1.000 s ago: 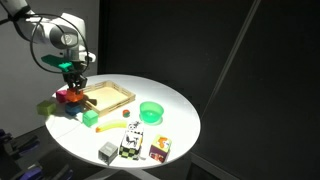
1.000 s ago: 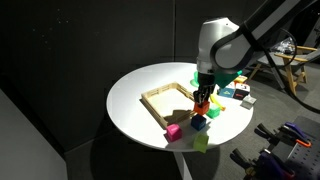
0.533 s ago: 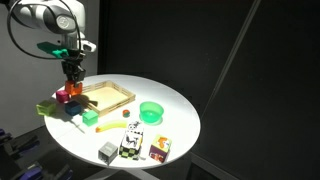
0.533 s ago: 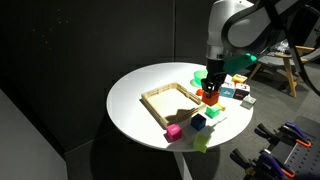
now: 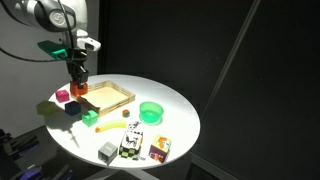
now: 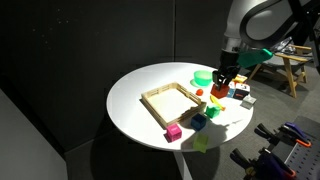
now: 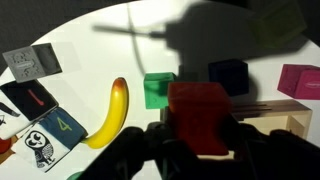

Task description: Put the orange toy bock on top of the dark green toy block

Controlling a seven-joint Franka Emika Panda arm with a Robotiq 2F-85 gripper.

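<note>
My gripper (image 7: 200,150) is shut on the orange block (image 7: 200,115), which fills the lower middle of the wrist view. In both exterior views the gripper (image 5: 77,86) (image 6: 220,86) holds the orange block (image 6: 219,91) in the air above the table. The dark green block (image 7: 158,90) (image 6: 212,112) lies on the table below, just left of the held block in the wrist view and apart from it. A dark blue block (image 7: 228,75) (image 6: 198,122) lies beside the green one.
A wooden tray (image 5: 108,96) (image 6: 172,100) lies next to the blocks. A magenta block (image 5: 63,95) (image 7: 300,80), a yellow-green block (image 5: 91,117), a toy banana (image 7: 108,112), a green bowl (image 5: 151,111) and picture cubes (image 7: 40,125) lie on the round white table (image 6: 135,95).
My gripper has risen from the cluster of blocks with the orange block in it and moved along the table edge toward the green block.
</note>
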